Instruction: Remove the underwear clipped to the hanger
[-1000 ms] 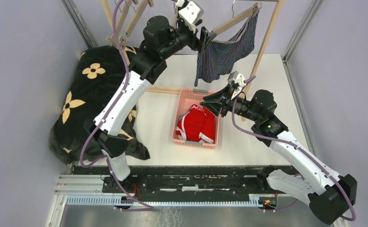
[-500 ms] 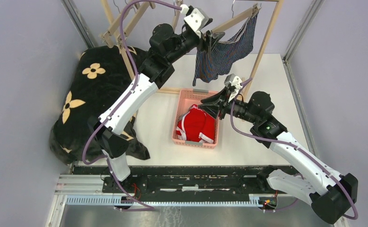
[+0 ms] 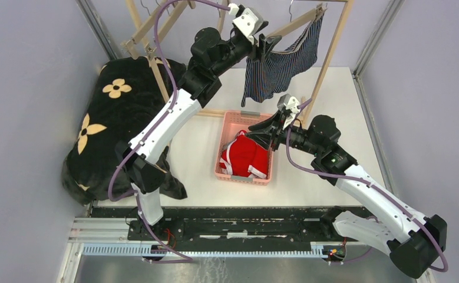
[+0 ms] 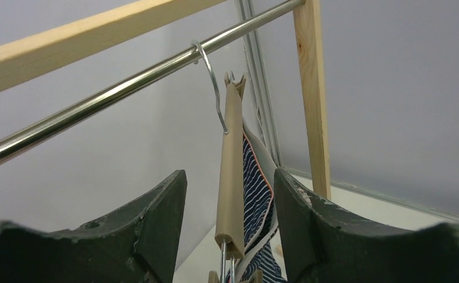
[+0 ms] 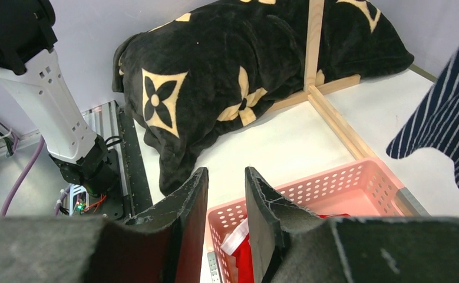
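Straddling the end of the wooden hanger (image 4: 233, 135), the left claw (image 4: 230, 177) stands spread without touching it, the dark blue striped boxers (image 3: 280, 65) hanging just beyond its fingers, while the right claw (image 5: 225, 177), narrowly parted and empty, hovers over the pink basket (image 5: 339, 188) holding the red briefs (image 3: 247, 156) below it.

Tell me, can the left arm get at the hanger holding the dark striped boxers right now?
Probably yes. The left gripper is up at the rail, open fingers on either side of the wooden hanger carrying the boxers, with nothing else between them.
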